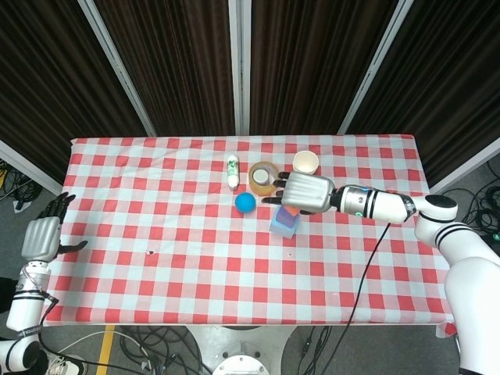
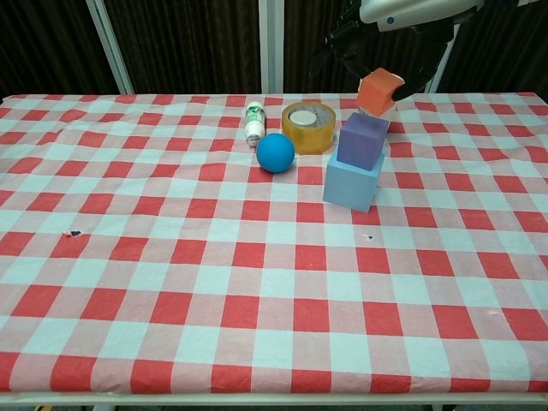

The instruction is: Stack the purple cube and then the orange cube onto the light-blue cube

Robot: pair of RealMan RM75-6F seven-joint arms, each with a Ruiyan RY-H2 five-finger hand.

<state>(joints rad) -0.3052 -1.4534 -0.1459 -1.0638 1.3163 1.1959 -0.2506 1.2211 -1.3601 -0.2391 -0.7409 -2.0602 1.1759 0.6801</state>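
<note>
Here, the left hand (image 1: 43,234) rested at the near left table edge, fingers spread, grasping nothing. The purple cube (image 2: 363,139) sat on the light-blue cube (image 2: 352,181), right of centre on the checked tablecloth (image 2: 171,257). Just left lay a blue ball (image 2: 276,152); beyond it, a tape roll (image 2: 308,126) and a small bottle (image 2: 253,122). Above the stack, the right hand (image 1: 306,192) grasped the orange cube (image 2: 378,91).

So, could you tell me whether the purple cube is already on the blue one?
Yes: the purple cube sits on the light-blue cube, slightly askew.
</note>
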